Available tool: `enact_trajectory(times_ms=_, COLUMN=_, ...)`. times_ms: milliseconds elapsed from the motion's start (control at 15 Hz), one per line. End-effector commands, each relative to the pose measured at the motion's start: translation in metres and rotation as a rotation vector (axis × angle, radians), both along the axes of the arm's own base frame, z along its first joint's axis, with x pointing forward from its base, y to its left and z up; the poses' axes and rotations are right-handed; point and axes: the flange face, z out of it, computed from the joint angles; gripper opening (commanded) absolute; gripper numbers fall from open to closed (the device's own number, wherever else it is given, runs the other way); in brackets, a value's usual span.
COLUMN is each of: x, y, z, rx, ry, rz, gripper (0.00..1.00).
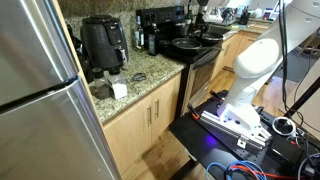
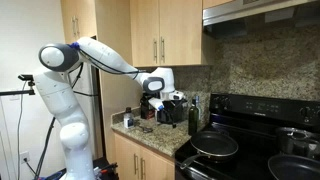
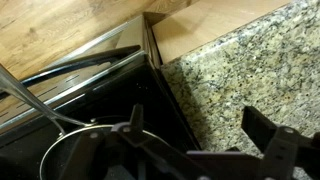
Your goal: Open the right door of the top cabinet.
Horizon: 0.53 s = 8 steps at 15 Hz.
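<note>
Ext view: arm (image 1: 255,65) only, target off frame. Ext view: right door (image 2: 182,30) shut, up above pincer (image 2: 170,98). Wrist: spread wide, empty; pan (image 3: 70,150) below, counter (image 3: 250,70) beside. Rec: raise, hook handle (image 2: 164,45), pull slow along hinge arc, no yanking.

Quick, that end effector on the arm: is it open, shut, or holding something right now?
End effector: open, holding nothing.

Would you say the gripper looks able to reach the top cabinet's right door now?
Probably yes: the open gripper hangs just below the right door, and nothing visible stands between them.
</note>
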Motion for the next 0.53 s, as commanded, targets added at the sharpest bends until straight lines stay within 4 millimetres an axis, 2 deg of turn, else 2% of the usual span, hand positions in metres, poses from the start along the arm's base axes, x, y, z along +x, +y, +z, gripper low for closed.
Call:
enact_trajectory(times_ms=0, x=0.000, y=0.000, z=0.000, rx=0.000, ry=0.001, rz=0.000, gripper=1.00)
enact_trajectory(times_ms=267, x=0.001, y=-0.001, z=0.001, rx=-0.018, ry=-0.001, rz=0.021, gripper=1.00)
enact_trajectory(times_ms=467, x=0.011, y=-0.003, z=0.005, rx=-0.089, ry=-0.134, rz=0.109, gripper=1.00)
